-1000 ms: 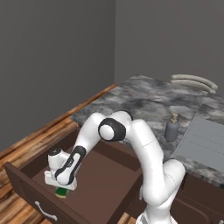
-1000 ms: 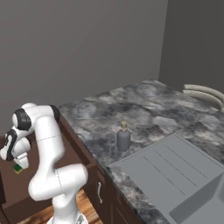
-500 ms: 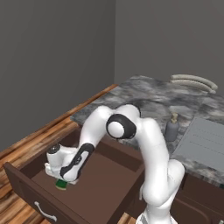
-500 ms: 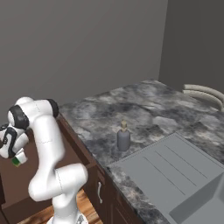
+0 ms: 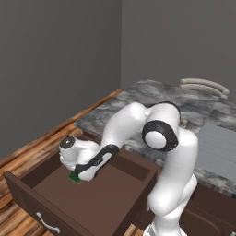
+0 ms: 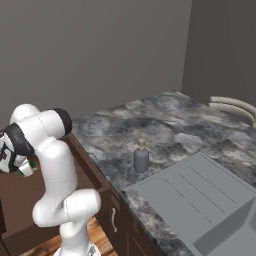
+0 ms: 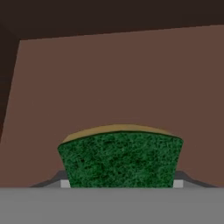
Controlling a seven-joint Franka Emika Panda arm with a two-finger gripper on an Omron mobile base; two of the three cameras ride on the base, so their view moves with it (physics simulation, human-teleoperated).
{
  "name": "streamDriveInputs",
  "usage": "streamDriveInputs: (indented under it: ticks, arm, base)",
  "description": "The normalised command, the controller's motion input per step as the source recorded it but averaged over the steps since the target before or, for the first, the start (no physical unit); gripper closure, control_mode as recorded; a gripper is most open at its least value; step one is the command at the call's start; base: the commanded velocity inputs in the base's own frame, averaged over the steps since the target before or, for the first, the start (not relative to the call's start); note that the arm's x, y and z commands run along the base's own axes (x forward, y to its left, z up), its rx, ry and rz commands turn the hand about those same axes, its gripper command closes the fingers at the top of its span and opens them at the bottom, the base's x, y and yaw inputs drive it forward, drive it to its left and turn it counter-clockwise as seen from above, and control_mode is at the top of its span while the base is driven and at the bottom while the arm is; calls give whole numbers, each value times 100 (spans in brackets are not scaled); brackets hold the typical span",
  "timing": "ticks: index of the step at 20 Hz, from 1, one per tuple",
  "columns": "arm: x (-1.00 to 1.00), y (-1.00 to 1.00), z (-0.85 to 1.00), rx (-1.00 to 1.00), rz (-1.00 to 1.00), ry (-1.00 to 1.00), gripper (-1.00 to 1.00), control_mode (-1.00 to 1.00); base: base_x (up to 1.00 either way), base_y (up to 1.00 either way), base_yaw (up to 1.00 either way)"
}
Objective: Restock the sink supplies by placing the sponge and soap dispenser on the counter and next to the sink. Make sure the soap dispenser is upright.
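The sponge (image 7: 120, 159), green face toward the camera with a yellow layer on top, sits between my fingertips (image 7: 65, 183) in the hand view. My gripper (image 5: 77, 176) is inside the open brown drawer (image 5: 97, 200), shut on the sponge (image 5: 74, 177), just above the drawer floor. From the right base view, a bit of green sponge (image 6: 31, 164) shows by the hand. The grey soap dispenser (image 6: 141, 156) stands upright on the dark marbled counter (image 6: 155, 117), close to the left edge of the light grey sink (image 6: 200, 192). The arm partly hides the dispenser (image 5: 184, 122) in the left base view.
The drawer's dark front panel with a metal handle (image 5: 44, 222) juts out toward the base. A pale curved chair back stands at the counter's far end. Wooden floor (image 5: 27, 152) lies left of the drawer. Grey walls stand behind.
The hand has moved up and toward the back of the drawer, carrying the sponge with it. The elbow has swung higher. The soap dispenser has not moved.
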Motion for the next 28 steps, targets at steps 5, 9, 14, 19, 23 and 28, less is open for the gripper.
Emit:
streamDriveInputs:
  ticks: [5, 9, 14, 19, 23, 28]
  arm:
    - [0, -88, 99, 11, -35, -3, 100, -100]
    - [2, -100, 95, 18, -39, 0, 100, -100]
    - [10, -100, 91, 20, -37, 0, 100, -100]
    - [22, -99, 72, 19, -37, 0, 100, -100]
    - [34, -98, 58, 17, -36, 0, 100, -100]
    - [44, -88, 49, 14, -32, 0, 100, -100]
  base:
    - [0, 0, 0]
    - [0, 0, 0]
    - [0, 0, 0]
    - [0, 0, 0]
    - [0, 0, 0]
    - [0, 0, 0]
